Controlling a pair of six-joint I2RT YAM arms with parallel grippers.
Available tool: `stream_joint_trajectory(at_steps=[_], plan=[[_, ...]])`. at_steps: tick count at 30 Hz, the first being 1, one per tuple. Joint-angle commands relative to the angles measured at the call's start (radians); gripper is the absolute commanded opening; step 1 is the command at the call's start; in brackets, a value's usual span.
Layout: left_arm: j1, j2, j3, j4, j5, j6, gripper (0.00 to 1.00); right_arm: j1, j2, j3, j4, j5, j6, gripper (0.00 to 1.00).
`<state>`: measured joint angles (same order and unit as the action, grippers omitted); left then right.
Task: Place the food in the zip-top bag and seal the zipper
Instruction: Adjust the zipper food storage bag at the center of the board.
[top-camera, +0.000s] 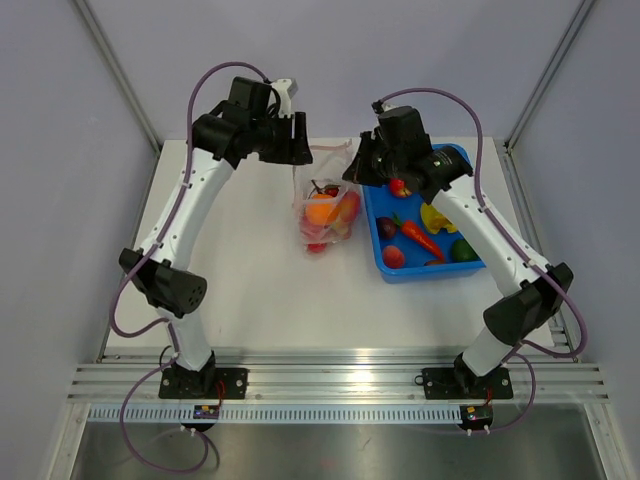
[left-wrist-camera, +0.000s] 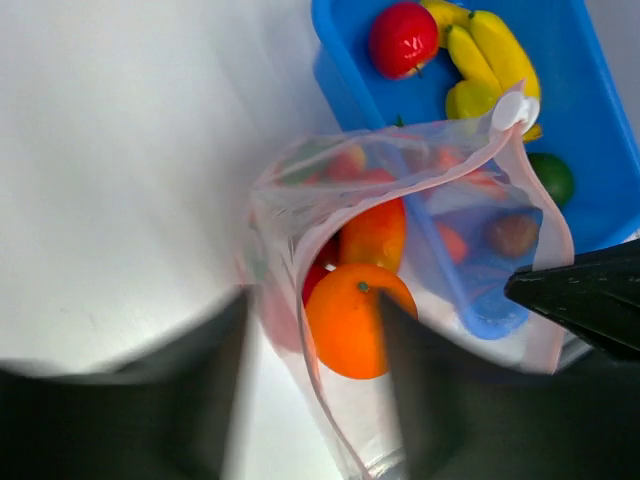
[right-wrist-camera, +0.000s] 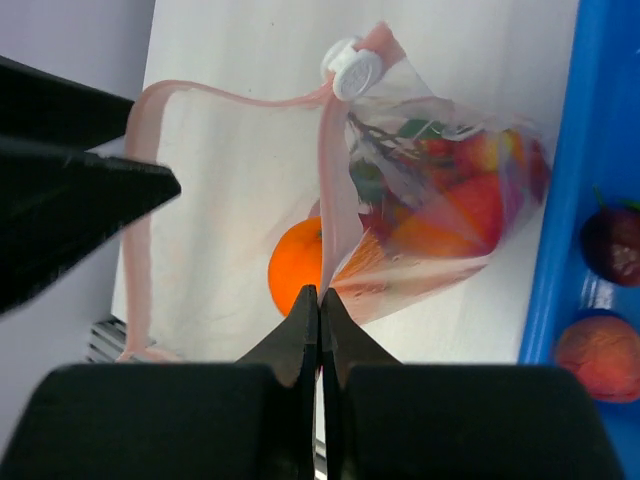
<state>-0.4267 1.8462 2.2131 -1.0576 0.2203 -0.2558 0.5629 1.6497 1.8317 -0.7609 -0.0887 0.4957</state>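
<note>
The zip-top bag (top-camera: 325, 205) lies between my grippers, its mouth held up and gaping. Inside it are an orange (left-wrist-camera: 355, 320) and several red and orange pieces of food (right-wrist-camera: 470, 200). My right gripper (right-wrist-camera: 320, 292) is shut on the pink zipper (right-wrist-camera: 332, 180) strip of the right-hand lip, below the white slider (right-wrist-camera: 352, 68). My left gripper (left-wrist-camera: 314, 320) is open, and the bag's other lip runs loose between its fingers. More food lies in the blue tray (top-camera: 430, 275): a carrot (top-camera: 420, 237), a banana (left-wrist-camera: 490, 50) and a red apple (left-wrist-camera: 402, 38).
The blue tray stands right of the bag, almost touching it. It also holds a green fruit (top-camera: 462, 250), a purple one (top-camera: 386, 227) and a yellow pepper (top-camera: 435, 218). Grey walls enclose the white table (top-camera: 250, 290) at the back and both sides.
</note>
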Motion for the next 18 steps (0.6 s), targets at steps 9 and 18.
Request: stream_joint_trajectory(at_steps=[9, 18], plan=[[0.014, -0.457, -0.514, 0.341, -0.006, 0.236, 0.99, 0.006, 0.047, -0.012, 0.107, 0.010, 0.288, 0.00], [0.013, -0.924, -1.274, 1.084, 0.195, 0.227, 0.97, 0.006, 0.041, -0.029, 0.112, -0.014, 0.276, 0.00]])
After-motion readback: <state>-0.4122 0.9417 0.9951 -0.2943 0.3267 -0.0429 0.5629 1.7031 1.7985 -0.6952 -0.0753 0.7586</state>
